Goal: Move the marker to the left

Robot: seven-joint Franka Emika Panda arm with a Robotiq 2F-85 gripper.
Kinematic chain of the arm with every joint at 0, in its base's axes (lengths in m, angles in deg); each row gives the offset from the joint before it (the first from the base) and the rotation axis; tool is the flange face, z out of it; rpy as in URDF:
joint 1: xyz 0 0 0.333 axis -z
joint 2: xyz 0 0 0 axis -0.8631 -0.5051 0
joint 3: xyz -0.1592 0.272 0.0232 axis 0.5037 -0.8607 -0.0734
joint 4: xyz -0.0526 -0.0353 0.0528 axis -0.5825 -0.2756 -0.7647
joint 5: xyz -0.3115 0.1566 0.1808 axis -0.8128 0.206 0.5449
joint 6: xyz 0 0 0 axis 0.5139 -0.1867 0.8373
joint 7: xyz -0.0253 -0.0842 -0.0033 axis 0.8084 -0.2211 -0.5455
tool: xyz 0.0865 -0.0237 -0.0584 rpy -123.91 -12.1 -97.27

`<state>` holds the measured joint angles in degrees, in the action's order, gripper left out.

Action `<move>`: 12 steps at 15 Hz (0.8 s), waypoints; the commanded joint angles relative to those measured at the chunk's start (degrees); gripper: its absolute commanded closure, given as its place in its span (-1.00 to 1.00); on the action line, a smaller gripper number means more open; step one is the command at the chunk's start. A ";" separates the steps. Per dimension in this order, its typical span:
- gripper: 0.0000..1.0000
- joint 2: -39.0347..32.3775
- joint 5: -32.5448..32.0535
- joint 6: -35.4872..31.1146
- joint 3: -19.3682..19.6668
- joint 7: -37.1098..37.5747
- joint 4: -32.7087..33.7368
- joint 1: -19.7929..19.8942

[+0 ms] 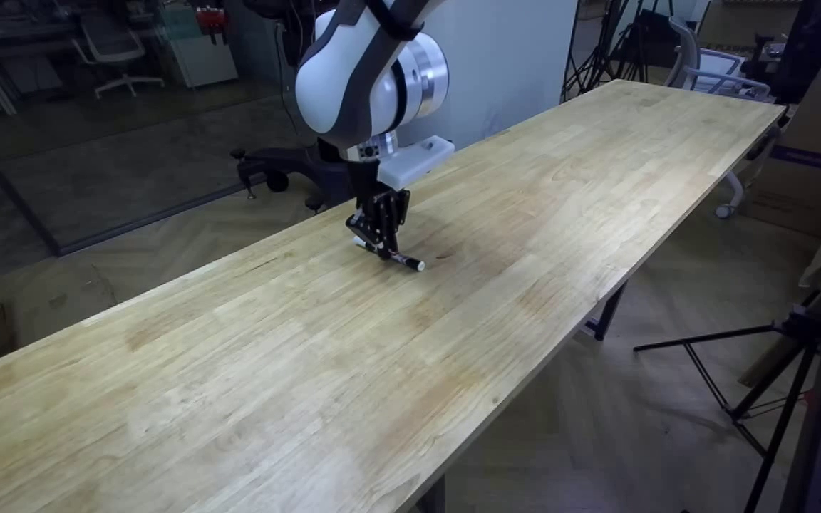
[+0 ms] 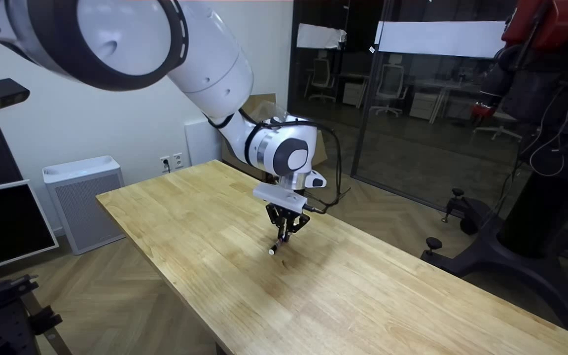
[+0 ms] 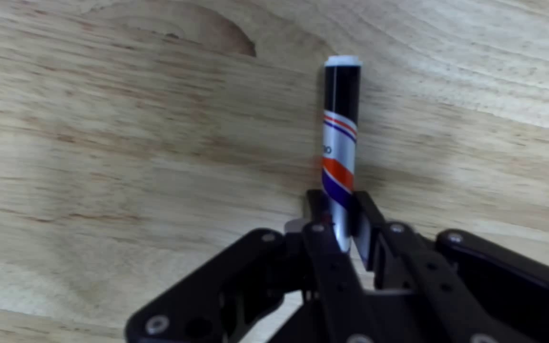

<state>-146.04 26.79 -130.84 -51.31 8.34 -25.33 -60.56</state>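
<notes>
The marker (image 3: 339, 128) is a thin pen with a black end, a white tip and a white barrel with orange and purple stripes. My gripper (image 3: 340, 205) is shut on its barrel, with one black finger on each side. The black end points away from the gripper in the wrist view. In both exterior views the marker (image 1: 409, 261) (image 2: 274, 248) lies roughly level under the gripper (image 1: 385, 249) (image 2: 284, 237), at or just above the wooden table (image 1: 296, 342). The fingers hide the marker's middle; its white far end shows behind them in an exterior view.
The table is long and narrow, and the gripper is nearer its far long edge in an exterior view (image 1: 239, 262). A dark wheeled base (image 2: 501, 256) stands on the floor beside that edge. A tripod (image 1: 774, 385) stands beside the opposite edge.
</notes>
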 commanded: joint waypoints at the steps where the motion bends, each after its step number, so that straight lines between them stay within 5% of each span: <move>1: 0.13 -0.69 -0.38 1.43 0.46 3.20 1.94 -0.60; 9: -0.95 2.93 -1.89 -0.41 2.18 7.26 -1.41 -2.44; 12: -1.00 5.00 -3.13 -0.22 3.45 9.80 -2.52 -4.20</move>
<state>-144.39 25.37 -131.26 -49.64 13.54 -25.37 -62.51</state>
